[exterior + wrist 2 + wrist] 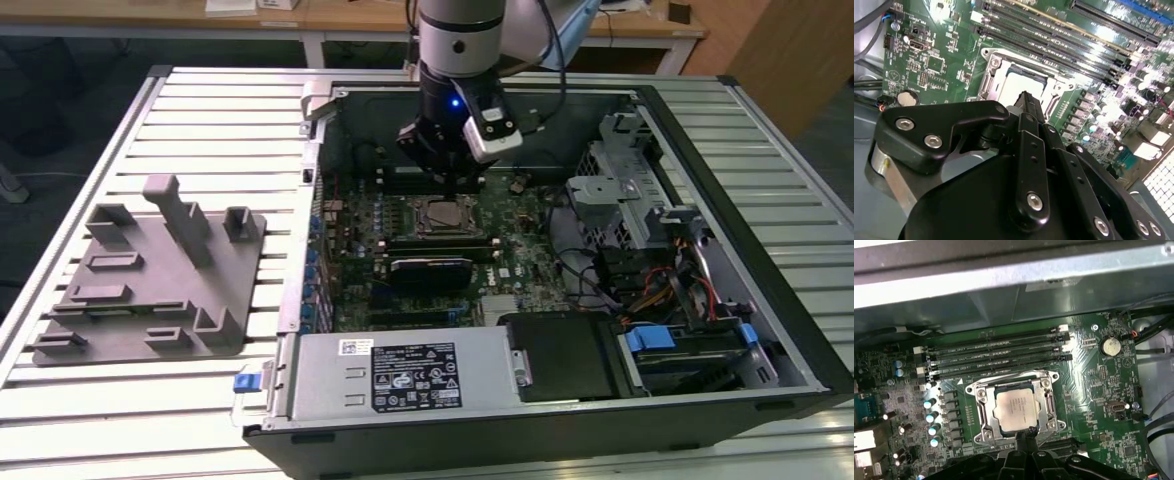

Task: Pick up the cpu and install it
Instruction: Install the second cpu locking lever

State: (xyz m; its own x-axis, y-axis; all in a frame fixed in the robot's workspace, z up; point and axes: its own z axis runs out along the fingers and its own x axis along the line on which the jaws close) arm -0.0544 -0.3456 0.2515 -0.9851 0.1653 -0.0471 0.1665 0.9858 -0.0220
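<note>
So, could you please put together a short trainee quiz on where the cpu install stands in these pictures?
1. True or false: the cpu lies in the socket frame on the motherboard.
2. Where does the hand hang? A) over the grey fixture tray B) just above the socket C) over the power supply
3. Fill in: the memory slots beside the socket look ____.

Key: 1 true; 2 B; 3 mostly empty.

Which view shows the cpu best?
The first wrist view: the cpu lies face-up in the socket frame, its whole silvery top clear. In the second wrist view the claw covers part of it. The exterior view shows it small, just below the claw.
</note>
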